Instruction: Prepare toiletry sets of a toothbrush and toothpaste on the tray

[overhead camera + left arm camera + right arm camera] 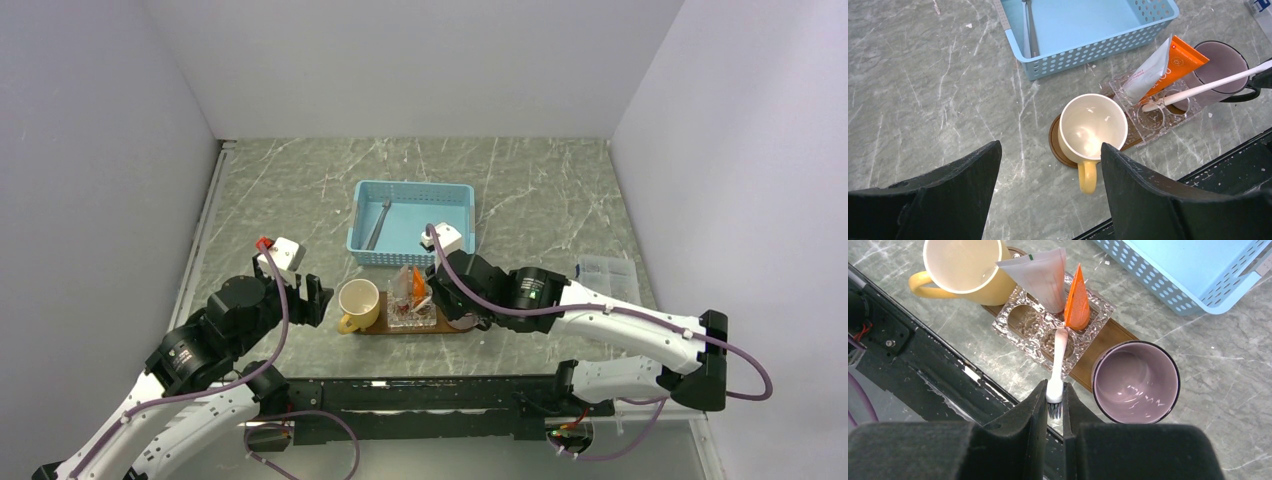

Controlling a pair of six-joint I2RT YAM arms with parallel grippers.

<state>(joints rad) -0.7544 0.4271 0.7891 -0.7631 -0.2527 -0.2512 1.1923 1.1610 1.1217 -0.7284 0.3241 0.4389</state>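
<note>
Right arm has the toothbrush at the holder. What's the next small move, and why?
Probably ease the right gripper down a little before letting go. It is shut on the toothbrush at the bristle end, and the handle tip only just sits at a hole of the clear holder, beside the toothpaste. The brush leans steeply, so released now it might tip out.

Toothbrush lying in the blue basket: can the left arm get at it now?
Probably yes. The left fingers are open and empty, the toothbrush lies uncovered in the basket, and the right arm is over the tray. It lies near one wall, though.
</note>
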